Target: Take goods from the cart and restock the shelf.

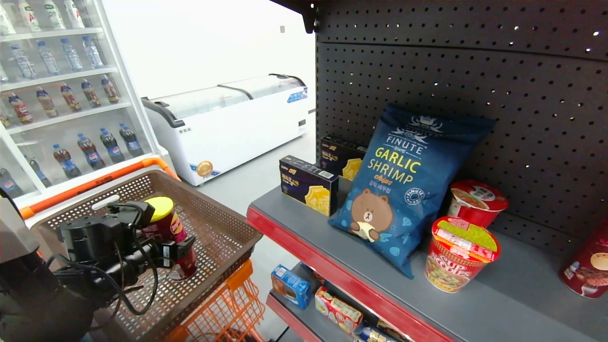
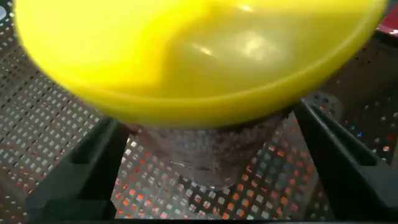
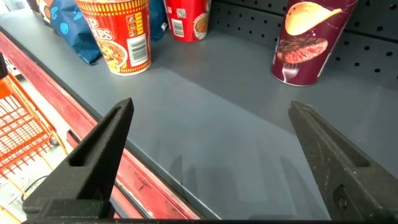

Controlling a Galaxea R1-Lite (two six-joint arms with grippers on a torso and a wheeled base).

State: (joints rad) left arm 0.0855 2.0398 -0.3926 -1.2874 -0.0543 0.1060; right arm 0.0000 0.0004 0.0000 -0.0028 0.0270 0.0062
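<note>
Chips can (image 1: 164, 223) is between the left end effector's open fingers, tilted, inside the cart's brown basket (image 1: 223, 228). Whether the basket floor is touched can't be told, since up close that's blocked by the yellow lid (image 2: 199, 56). Right end effector (image 3: 208, 143) is held wide open with nothing in it, over the front edge of the shelf (image 3: 217, 106). A dark red canister (image 1: 586, 270) gets cut off at the shelf's right end.

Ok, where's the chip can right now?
Head view, left side: the chip can is upright inside the brown cart basket, between the left gripper's open fingers.
</note>
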